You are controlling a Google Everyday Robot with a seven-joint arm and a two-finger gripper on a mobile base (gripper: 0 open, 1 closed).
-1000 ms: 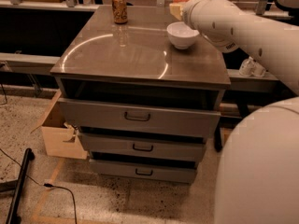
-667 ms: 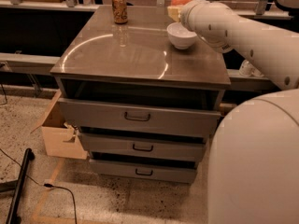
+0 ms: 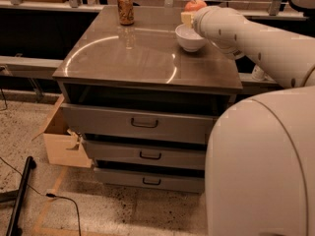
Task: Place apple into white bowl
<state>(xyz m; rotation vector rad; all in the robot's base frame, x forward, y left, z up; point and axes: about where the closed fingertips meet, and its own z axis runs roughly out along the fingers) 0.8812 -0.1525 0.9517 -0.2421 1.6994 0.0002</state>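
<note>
The red-pink apple point(image 3: 195, 5) is held at the tip of my gripper point(image 3: 191, 14), just above and behind the white bowl point(image 3: 190, 37). The bowl stands on the right rear part of the grey cabinet top point(image 3: 142, 53) and looks empty. My white arm reaches in from the right and covers the bowl's right rim. One pale finger point(image 3: 186, 18) shows below the apple; the other is hidden behind the wrist.
A tall patterned drink can point(image 3: 125, 8) stands at the back left of the cabinet top. The cabinet has three drawers point(image 3: 143, 123) below. A cardboard box point(image 3: 61, 141) sits on the floor at its left, with a black pole and cable point(image 3: 22, 191) nearby.
The gripper with the apple has come down and slightly right, closer over the bowl. Bowl and can have not moved.
</note>
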